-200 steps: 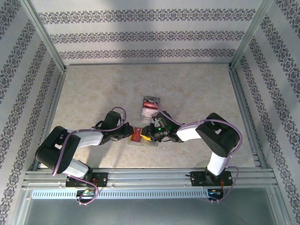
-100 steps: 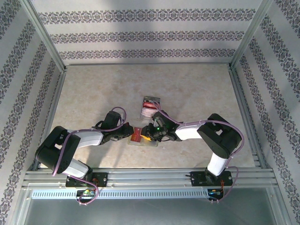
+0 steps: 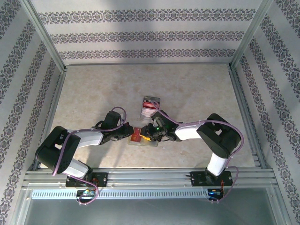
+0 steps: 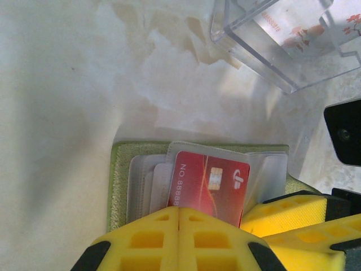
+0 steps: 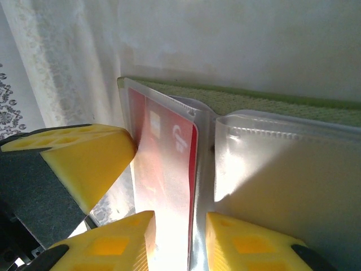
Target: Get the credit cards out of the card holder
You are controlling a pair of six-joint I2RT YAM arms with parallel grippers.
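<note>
l wrist cam gives clear tray (image 4: 271, 51) beyond the open card holder (image 4: 115, 186) on table (image 4: 67, 84), red card (image 4: 206, 183) in its sleeve, left gripper (image 4: 179, 213) shut over near edge; r wrist cam gives right gripper (image 5: 179, 223) part open astride that card.

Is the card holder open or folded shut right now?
Open: the card holder lies spread flat, its translucent pockets and a red card facing up.

right tool (image 3: 147, 135) | about still over card holder (image 3: 152, 143) | forearm about still too
</note>
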